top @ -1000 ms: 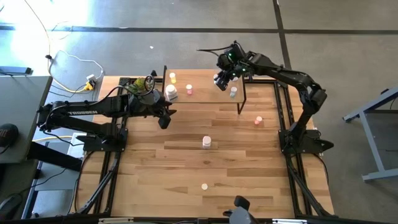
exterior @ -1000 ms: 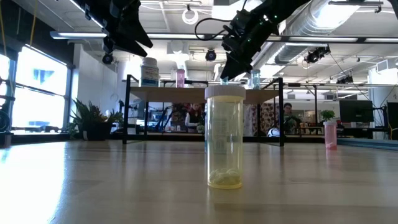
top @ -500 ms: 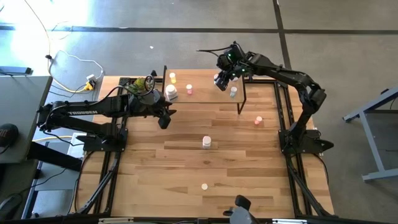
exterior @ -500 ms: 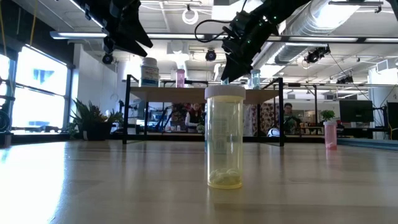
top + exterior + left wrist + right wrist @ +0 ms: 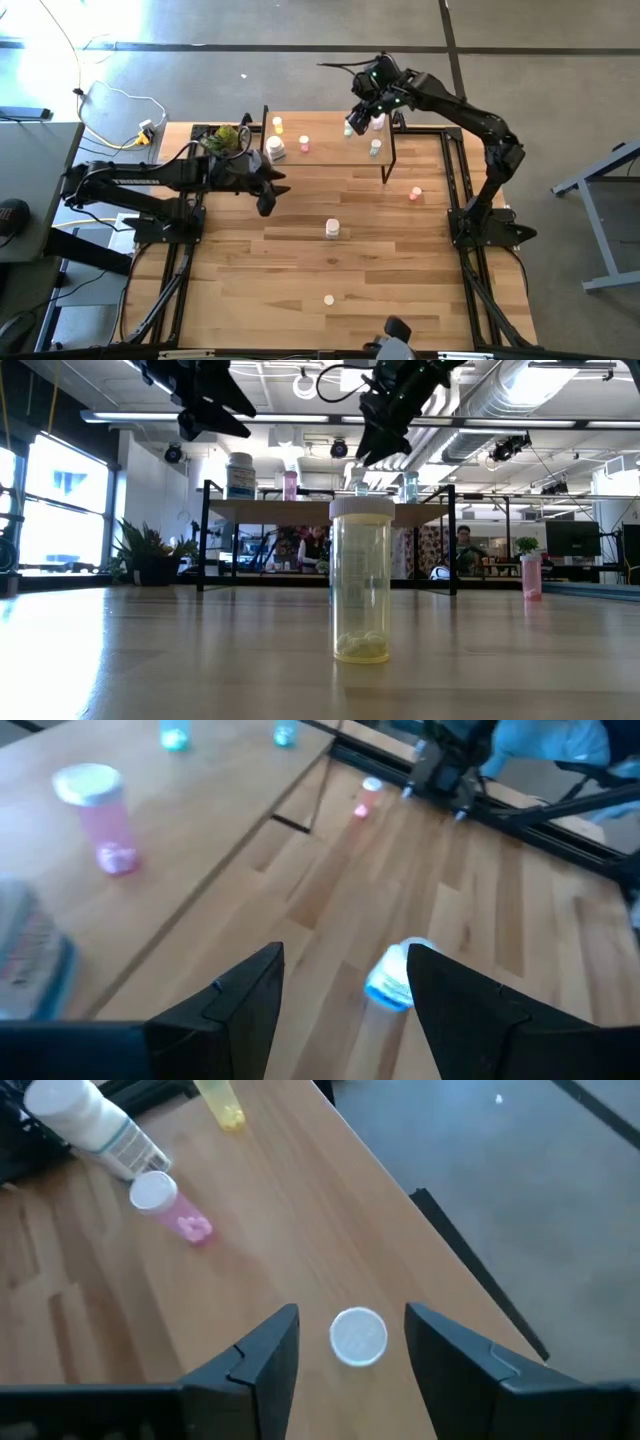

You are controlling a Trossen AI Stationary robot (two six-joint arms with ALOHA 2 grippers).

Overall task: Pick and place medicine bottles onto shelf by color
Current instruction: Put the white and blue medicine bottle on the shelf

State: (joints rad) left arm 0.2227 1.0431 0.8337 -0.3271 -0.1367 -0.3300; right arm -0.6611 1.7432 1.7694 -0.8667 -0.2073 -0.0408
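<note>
High view. The right gripper (image 5: 362,112) is rising above the far edge of the shelf (image 5: 330,150), over a small bottle that is only partly seen under it. A greenish bottle (image 5: 375,148) is standing near, toward the shelf's right end; a pink bottle (image 5: 304,144), a yellow bottle (image 5: 278,125) and a white bottle (image 5: 274,148) are standing further left. The left gripper (image 5: 266,192) is being held above the table just in front of the shelf, nearer than the right arm to the loose bottle (image 5: 332,229) at mid-table. A red bottle (image 5: 415,194) is standing right of the shelf, and a small bottle (image 5: 328,299) toward the near edge.

Low view. A clear yellowish bottle (image 5: 362,580) is standing upright close by; both arms are being seen high above the shelf line.

Left wrist view. The fingers (image 5: 240,1005) are being held wide apart with nothing between them. The loose bottle (image 5: 397,977) is lying ahead, by one finger, upright, with bare table all round.

Right wrist view. The fingers (image 5: 265,1355) are being held wide apart. A white-capped bottle (image 5: 358,1336) is standing upright directly between and below them, near the shelf's far edge; open board lies on the other sides. The gripper has let that bottle go and is rising away from it, care being needed at that edge.
</note>
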